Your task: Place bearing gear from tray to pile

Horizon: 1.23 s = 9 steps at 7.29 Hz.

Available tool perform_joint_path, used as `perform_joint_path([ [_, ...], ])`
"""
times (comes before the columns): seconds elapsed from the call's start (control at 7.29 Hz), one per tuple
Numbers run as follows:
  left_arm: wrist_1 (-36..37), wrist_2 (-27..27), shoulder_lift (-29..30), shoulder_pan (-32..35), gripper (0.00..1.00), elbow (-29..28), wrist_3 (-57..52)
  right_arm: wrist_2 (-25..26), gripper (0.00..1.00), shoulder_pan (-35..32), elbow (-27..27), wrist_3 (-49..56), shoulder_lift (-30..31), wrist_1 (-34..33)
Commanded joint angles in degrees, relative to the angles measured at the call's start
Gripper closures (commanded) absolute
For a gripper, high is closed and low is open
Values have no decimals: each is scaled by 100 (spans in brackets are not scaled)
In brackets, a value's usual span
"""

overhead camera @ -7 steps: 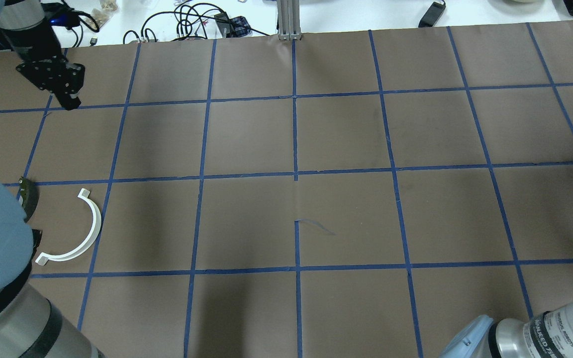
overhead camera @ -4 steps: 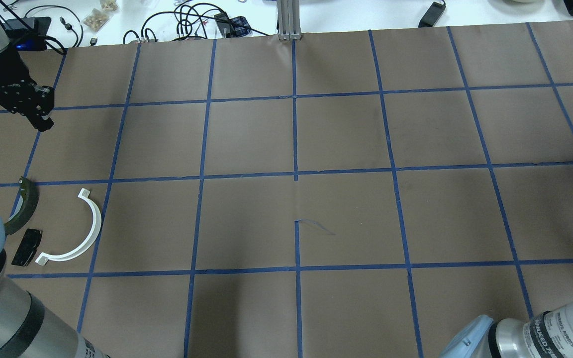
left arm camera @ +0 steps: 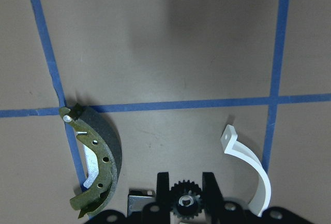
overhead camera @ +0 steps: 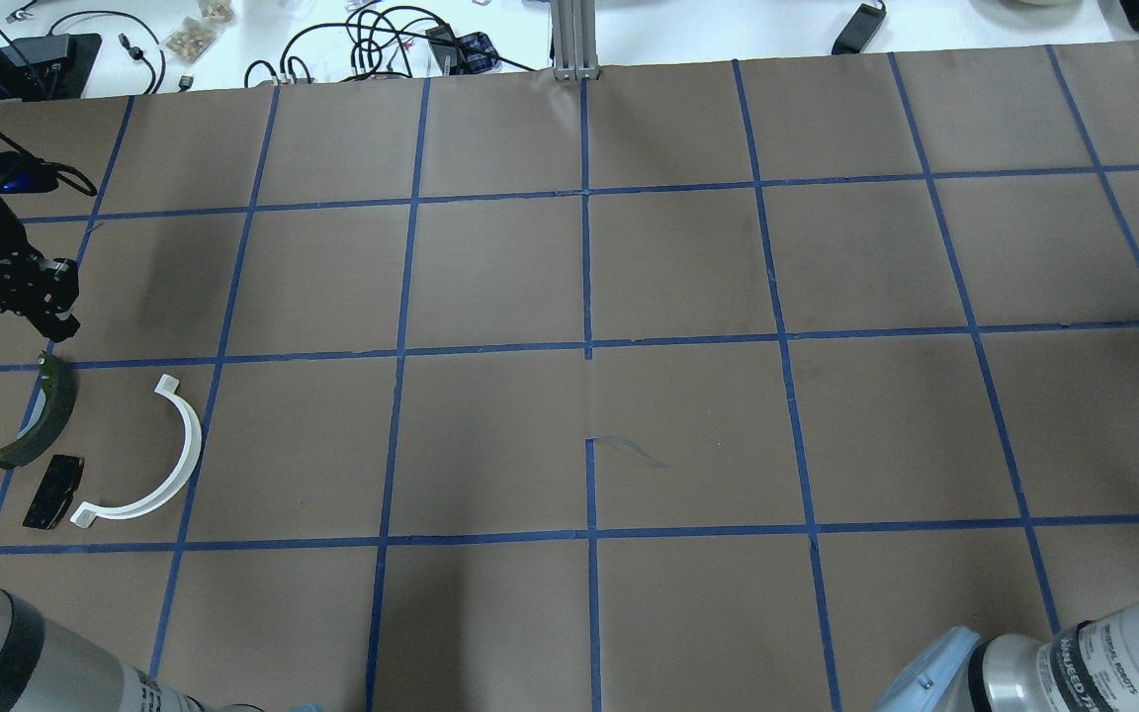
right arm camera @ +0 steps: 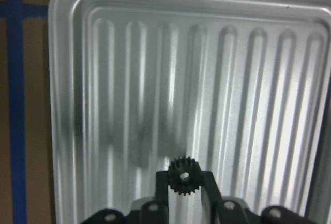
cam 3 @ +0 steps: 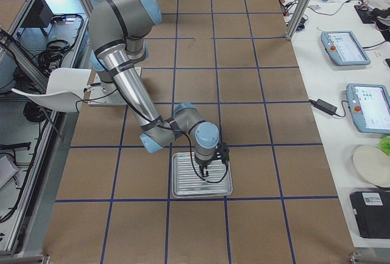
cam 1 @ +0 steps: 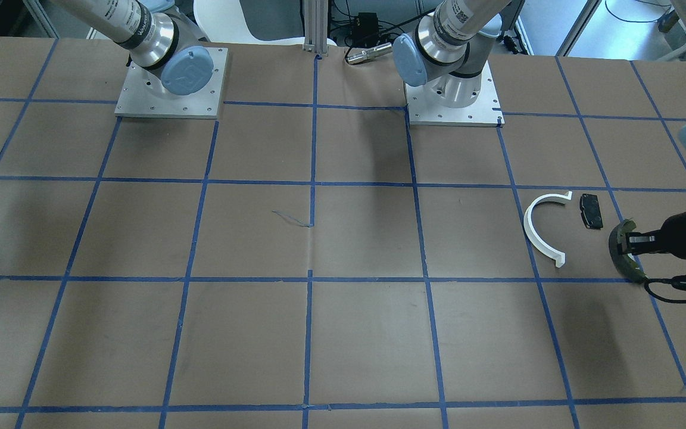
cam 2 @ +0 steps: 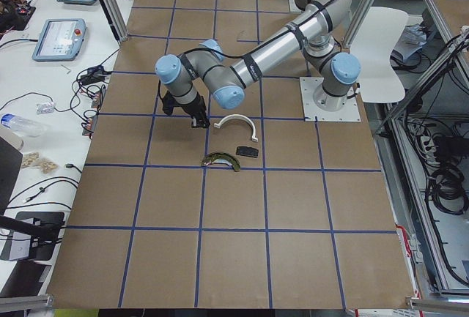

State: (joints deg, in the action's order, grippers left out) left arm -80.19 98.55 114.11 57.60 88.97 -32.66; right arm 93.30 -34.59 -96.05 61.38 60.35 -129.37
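My left gripper (left arm camera: 185, 187) is shut on a small black bearing gear (left arm camera: 184, 201) with a silver centre. It hovers at the pile's far edge, just beyond the dark olive shoe (overhead camera: 37, 415) in the overhead view (overhead camera: 61, 318). The pile holds that shoe (left arm camera: 97, 163), a white half-ring arc (overhead camera: 162, 463) and a black pad (overhead camera: 53, 491). My right gripper (right arm camera: 183, 178) is shut on another black gear (right arm camera: 182, 174) just above the ribbed silver tray (right arm camera: 129, 53). The tray (cam 3: 183, 188) lies at the table's far right end.
Brown paper with a blue tape grid (overhead camera: 587, 346) covers the table. Cables and small items (overhead camera: 372, 44) lie on the white bench beyond the far edge. The arm bases (cam 1: 453, 89) stand on plates at the robot's side.
My left gripper has moved from the far left corner toward the near side, coming down beside the olive shoe. The pile parts have not moved.
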Motion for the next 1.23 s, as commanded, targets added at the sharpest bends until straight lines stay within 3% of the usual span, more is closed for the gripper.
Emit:
perform_joint_path([
  [0.0,729,-2,-283,-109,100,943,-56,-57,76,-466,-27,-509,737,612],
  [0.27,1503,-2,-354,-109,100,1559,-108,-22,76,-1440,-36,-1850,1475,1542],
  [0.55,1506,-11,-346,-144,100,1694,-188,-40,76,-2931,-36,-3791,1908,2203],
  [0.96,1603,-37,-250,-293,100,1861,-188,-163,75,-5068,-36,-7155,1822,2592],
  [1.1,1612,-37,-223,-294,100,1826,-162,-424,75,-5762,-19,-8367,1718,2505],
])
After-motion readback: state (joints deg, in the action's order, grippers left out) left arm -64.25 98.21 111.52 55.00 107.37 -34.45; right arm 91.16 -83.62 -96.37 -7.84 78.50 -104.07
